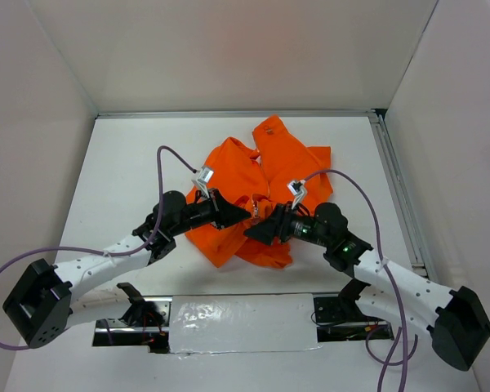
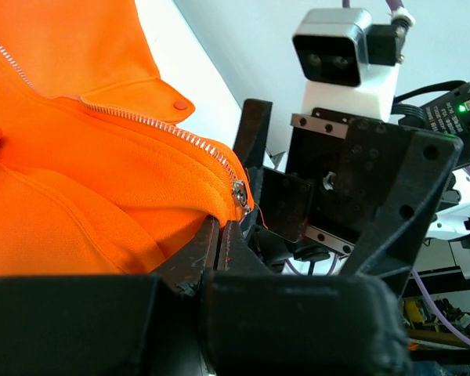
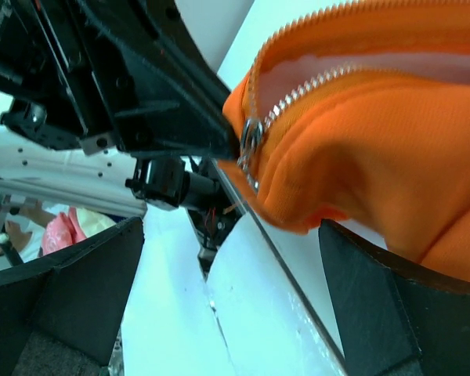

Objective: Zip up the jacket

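Jacket: bright orange fabric jacket (image 1: pixel 261 175), crumpled in a heap at the middle of the white table (image 1: pixel 131 163), collar end toward the far wall, lower hem toward the arms.
Zipper: pale toothed front zipper (image 2: pixel 141 121), unzipped, its two rows parted above the small metal slider (image 2: pixel 239 192) low at the hem corner; pale pinkish lining (image 3: pixel 360 66) showing between the rows.
Left jaws: closed, pinching the orange hem right at the slider; black fingers (image 2: pixel 207 251) pressed together, fabric bulging above them.
Right jaws: spread wide, gripping nothing; black fingers (image 3: pixel 70 290) standing either side of the hanging hem corner, apart from it; pointed at the left jaws, just beside them.
Hem corner: held up off the table by the pinch.
Snap: small round orange snap button (image 2: pixel 180 104) on a flap beside the zipper.
Arms: both reaching inward from the near edge, meeting over the near part of the jacket; purple cable (image 1: pixel 336 171) looping from each wrist; green light (image 1: pixel 344 247) lit on the right arm.
Near edge: strip of silvery tape (image 1: pixel 229 322) between the two bases.
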You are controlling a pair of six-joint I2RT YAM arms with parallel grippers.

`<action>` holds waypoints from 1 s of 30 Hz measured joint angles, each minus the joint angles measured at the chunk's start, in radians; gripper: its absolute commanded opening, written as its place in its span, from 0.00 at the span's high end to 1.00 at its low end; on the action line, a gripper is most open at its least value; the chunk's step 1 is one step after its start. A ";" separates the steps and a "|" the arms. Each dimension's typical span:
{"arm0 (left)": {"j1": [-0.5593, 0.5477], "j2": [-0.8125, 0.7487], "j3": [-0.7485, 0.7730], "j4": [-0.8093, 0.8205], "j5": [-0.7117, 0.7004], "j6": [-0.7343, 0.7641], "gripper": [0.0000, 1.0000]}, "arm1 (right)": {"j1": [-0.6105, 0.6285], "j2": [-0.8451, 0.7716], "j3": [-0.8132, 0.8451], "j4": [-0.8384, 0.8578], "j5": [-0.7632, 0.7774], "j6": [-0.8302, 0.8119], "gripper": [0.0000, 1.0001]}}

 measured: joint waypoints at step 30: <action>0.003 -0.004 0.000 -0.009 -0.041 -0.001 1.00 | 0.049 0.011 0.001 0.091 0.181 0.082 0.91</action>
